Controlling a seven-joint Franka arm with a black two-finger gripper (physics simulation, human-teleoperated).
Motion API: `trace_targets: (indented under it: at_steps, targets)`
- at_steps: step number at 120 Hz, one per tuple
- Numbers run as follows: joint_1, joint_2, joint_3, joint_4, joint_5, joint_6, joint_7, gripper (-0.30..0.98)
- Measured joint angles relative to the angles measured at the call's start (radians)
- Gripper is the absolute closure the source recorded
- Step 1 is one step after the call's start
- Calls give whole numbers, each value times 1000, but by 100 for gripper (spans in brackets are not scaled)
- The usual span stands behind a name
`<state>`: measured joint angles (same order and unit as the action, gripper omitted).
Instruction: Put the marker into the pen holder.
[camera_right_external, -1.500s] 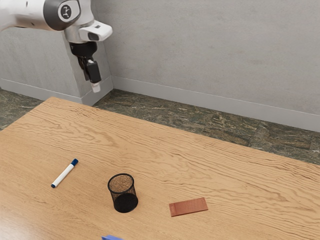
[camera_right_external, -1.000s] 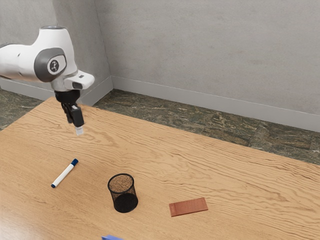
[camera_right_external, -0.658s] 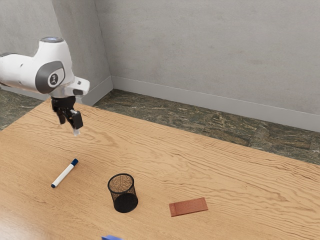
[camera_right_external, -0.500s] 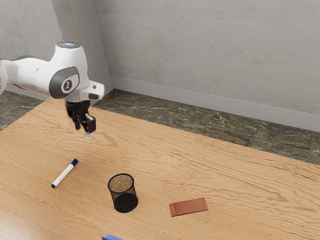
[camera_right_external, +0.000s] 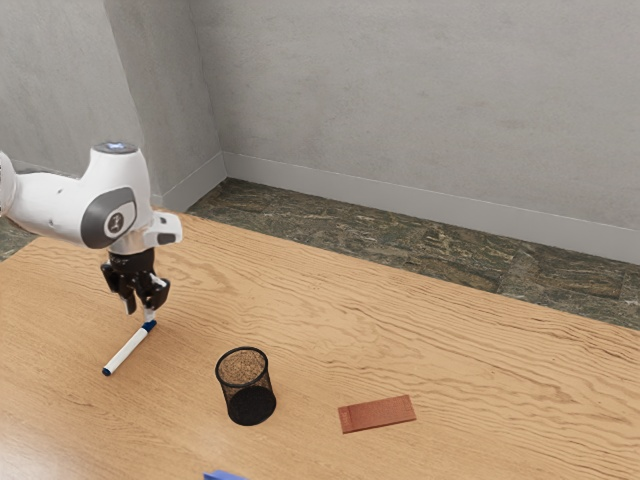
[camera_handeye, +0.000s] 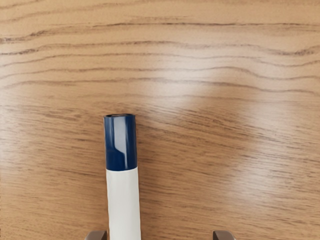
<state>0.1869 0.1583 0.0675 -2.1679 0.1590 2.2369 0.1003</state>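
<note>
The end effector (camera_right_external: 140, 313) hangs spread over the capped end of the marker (camera_right_external: 124, 353).
The marker lies flat on the tabletop (camera_right_external: 330, 320), its dark blue cap just by the end effector and its white body running away toward the exterior view's lower left. In the wrist view the two fingertips (camera_handeye: 96, 235) stand well apart, with the white body between them, nearer to one than to the other; whether that one touches it, I cannot tell. The black mesh pen holder (camera_right_external: 251, 405) stands upright, off to the exterior view's right of the end effector and nearer the camera. Farther from the end effector on that same side, a flat reddish block (camera_right_external: 377, 414) lies beyond the holder. A blue thing (camera_right_external: 223, 476), partly cut off, is at the exterior view's lower edge.
</note>
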Motion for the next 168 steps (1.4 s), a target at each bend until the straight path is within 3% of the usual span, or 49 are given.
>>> trace_targets:
  at_steps: [49,88,110,131,146,168]
  targets:
    - [46,156,-2,75,0,51,-18,48]
    - [55,198,-1,85,0,59,-13,49]
    - [56,198,-1,86,2,60,-8,67]
    - [56,187,-2,84,8,61,-11,75]
    - [28,26,-2,24,15,51,-18,77]
    - [-193,-220,-11,-28,-13,41,-27,79]
